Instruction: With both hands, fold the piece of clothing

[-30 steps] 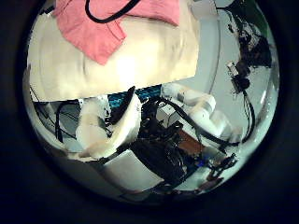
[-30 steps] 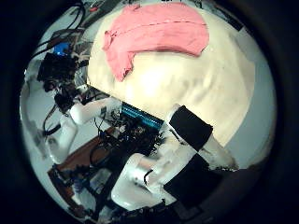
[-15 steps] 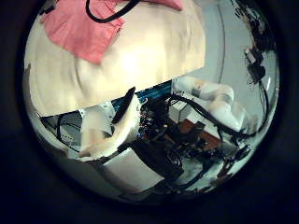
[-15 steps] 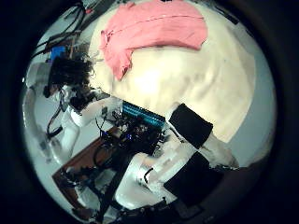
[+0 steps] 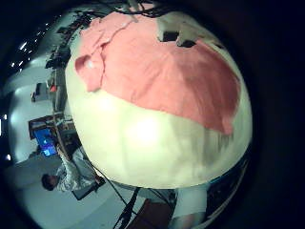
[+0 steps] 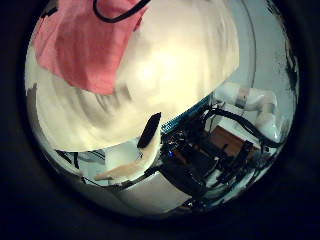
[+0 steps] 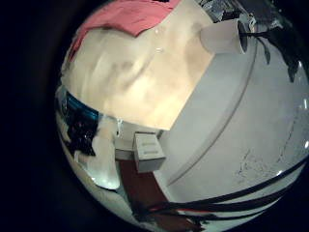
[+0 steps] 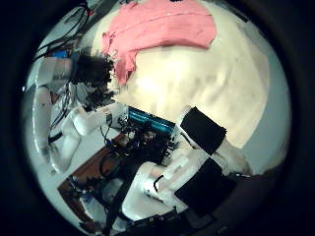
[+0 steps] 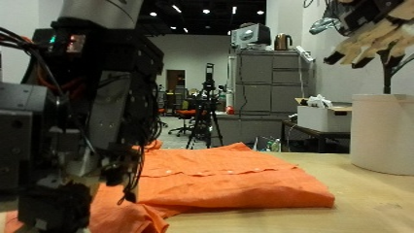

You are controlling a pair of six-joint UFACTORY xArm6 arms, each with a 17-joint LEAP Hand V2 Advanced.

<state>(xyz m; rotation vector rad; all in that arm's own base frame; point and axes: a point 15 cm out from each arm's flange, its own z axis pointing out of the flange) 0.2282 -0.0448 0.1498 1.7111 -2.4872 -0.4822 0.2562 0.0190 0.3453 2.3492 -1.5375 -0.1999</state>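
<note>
While lying flat on the table: orange garment.
Right hand raised, fingers loosely spread, empty; left hand low beside garment, grip impossible to tell.

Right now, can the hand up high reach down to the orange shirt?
Probably yes. That hand hangs in open air above the table, and nothing lies between it and the orange shirt.

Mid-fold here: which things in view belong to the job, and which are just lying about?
Belongs to the job: orange garment spread on the table; left hand over it; right hand raised, fingers relaxed.
Just lying about: white pot near the table's edge.
</note>
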